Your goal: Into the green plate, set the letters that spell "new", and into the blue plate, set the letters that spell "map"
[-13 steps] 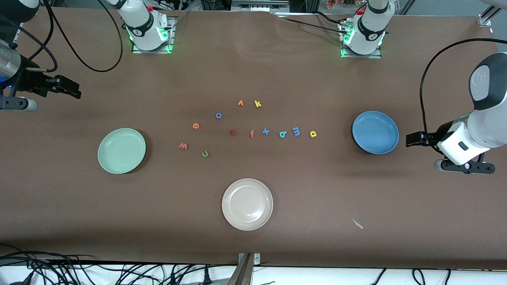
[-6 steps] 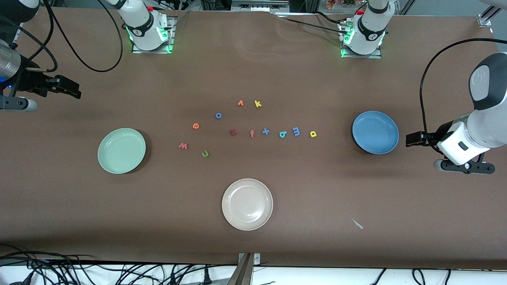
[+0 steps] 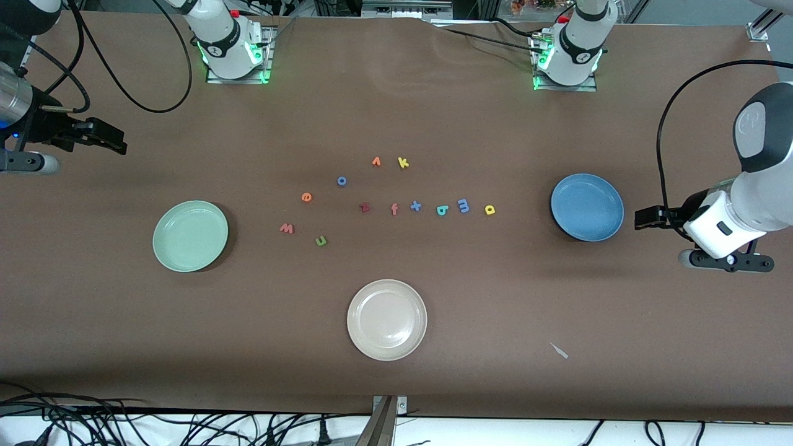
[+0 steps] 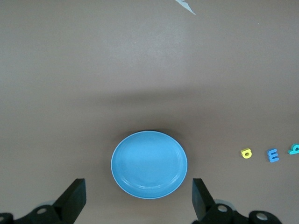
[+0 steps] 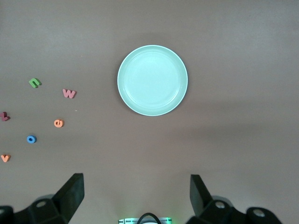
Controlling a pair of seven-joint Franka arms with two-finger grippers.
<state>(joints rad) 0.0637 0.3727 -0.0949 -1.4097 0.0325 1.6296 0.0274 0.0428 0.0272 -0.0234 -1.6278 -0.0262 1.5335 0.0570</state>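
The green plate (image 3: 190,236) (image 5: 152,80) lies toward the right arm's end, the blue plate (image 3: 587,207) (image 4: 149,164) toward the left arm's end. Between them on the table lie the salmon "w" (image 3: 286,228) (image 5: 69,93), olive "n" (image 3: 321,241) (image 5: 34,83) and orange "e" (image 3: 306,197) (image 5: 58,123), then teal "p" (image 3: 442,210), blue "m" (image 3: 463,205) (image 4: 273,155) and yellow "a" (image 3: 489,210) (image 4: 246,153). My left gripper (image 3: 647,217) (image 4: 138,200) hangs open over bare table beside the blue plate. My right gripper (image 3: 105,139) (image 5: 135,196) hangs open over bare table at its own end. Both hold nothing.
A cream-white plate (image 3: 386,319) sits nearer the front camera, mid-table. Other letters lie among the row: blue "o" (image 3: 341,181), orange "v" (image 3: 376,161), yellow "k" (image 3: 403,163), dark red "z" (image 3: 365,207), orange "f" (image 3: 394,209), blue "x" (image 3: 416,205). A small pale scrap (image 3: 559,350) lies near the front.
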